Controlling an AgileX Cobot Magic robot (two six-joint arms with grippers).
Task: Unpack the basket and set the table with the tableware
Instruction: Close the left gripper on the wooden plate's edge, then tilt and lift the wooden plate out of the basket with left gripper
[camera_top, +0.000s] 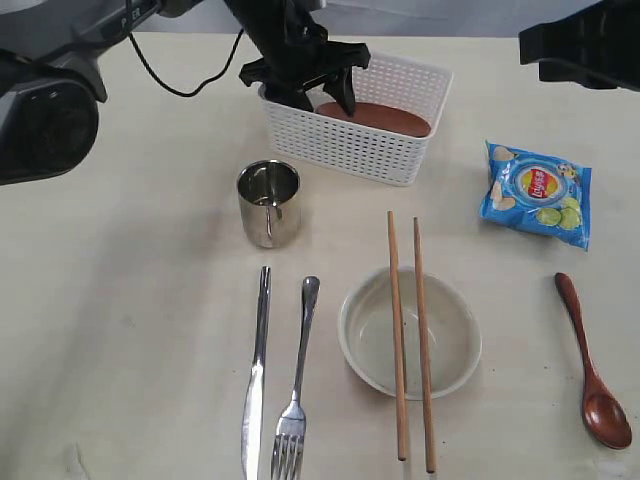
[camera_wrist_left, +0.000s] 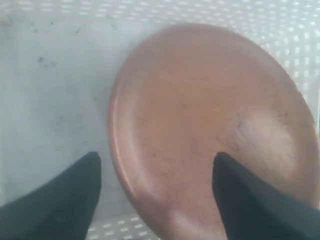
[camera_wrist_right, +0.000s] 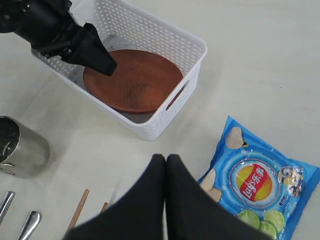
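While the brown plate (camera_top: 385, 118) lies inside the white basket (camera_top: 360, 150), the left gripper (camera_top: 322, 98) is seen lowered into that basket with its jaws spread wide. One finger (camera_wrist_left: 250, 205) is placed over the plate and the other over the bare basket floor, so that the plate's rim is straddled. Nothing is clamped, and whether the plate is touched cannot be told. The right gripper (camera_wrist_right: 166, 200) is held above the table (camera_top: 120, 300), clear of the basket, with its fingers pressed together on nothing. The rest of the tableware is laid out on the table on the camera's side of the basket. The steel cup (camera_top: 268, 205) is stood upright nearest the basket, close to its left corner. Farther from the basket, the knife (camera_top: 256, 380) and fork (camera_top: 297, 390) are set side by side. To their right, the off-white bowl (camera_top: 365, 350) is placed with the two chopsticks (camera_top: 397, 330) laid across its rim, their ends pointed toward the basket. The reddish-brown spoon (camera_top: 590, 370) is found far to the basket's right and well apart from it, and the blue chips bag (camera_top: 537, 193) is seen just to the basket's right.
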